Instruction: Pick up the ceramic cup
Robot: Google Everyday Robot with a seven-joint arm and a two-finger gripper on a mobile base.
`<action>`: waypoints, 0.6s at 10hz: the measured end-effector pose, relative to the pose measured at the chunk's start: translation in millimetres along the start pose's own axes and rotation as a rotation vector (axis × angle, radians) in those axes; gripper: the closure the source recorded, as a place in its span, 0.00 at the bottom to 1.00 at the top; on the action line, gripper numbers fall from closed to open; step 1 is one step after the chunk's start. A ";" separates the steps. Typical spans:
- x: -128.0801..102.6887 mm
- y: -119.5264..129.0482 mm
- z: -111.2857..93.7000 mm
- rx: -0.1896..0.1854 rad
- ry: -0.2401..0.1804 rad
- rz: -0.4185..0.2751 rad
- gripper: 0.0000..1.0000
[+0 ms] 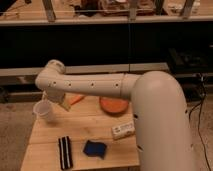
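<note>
One claw (60, 102) sits just beside the ceramic cup (44, 110).

- We see an arm (95, 85) with a smooth off-white shell, thick and tube-shaped.
- Along its side runs a row of small dark dots (92, 85), evenly spaced; we cannot tell whether they are screws or holes.
- At its left end sits a rounded joint cap (52, 70) in the same off-white.
- On the right the shell swells into a large domed housing (160, 120), with a few more dark specks on it.
- The tool (59, 101), pale like the rest, sits just below the joint cap, over the far left part of the counter (85, 132), and is mostly hidden.
</note>
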 end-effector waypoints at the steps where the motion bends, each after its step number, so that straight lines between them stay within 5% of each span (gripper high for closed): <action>1: -2.8 -3.0 3.8 0.002 -0.005 -0.008 0.20; 6: -2.6 -1.0 25.3 0.009 -0.023 -0.021 0.20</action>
